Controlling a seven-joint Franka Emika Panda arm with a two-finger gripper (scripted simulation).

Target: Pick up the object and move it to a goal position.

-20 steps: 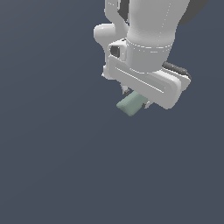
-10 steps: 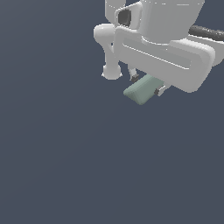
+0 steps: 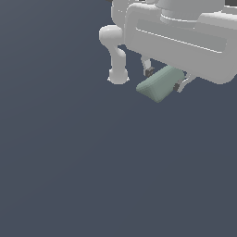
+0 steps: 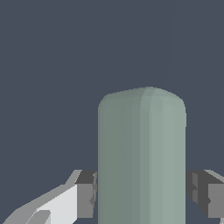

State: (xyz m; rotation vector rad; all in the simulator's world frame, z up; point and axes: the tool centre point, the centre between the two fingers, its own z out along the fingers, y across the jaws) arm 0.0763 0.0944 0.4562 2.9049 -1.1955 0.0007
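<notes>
Upper right of exterior view: gripper [image 3: 163, 79] pinching pale green block [image 3: 159, 84] between both pads, block tilted.

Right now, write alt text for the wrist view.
A pale grey-green block fills the middle of the wrist view, clamped between the gripper's two dark finger pads, which press on its opposite sides. Behind it is only plain dark blue-grey ground.

- One pale grey-green block [image 3: 159, 83], elongated with rounded edges, the only loose object in either view.
- One white gripper [image 3: 163, 79], directly above the block.
- Two dark finger pads [image 4: 86, 194], one touching each long side of the block.
- One white robot arm [image 3: 185, 32], above the block.
</notes>
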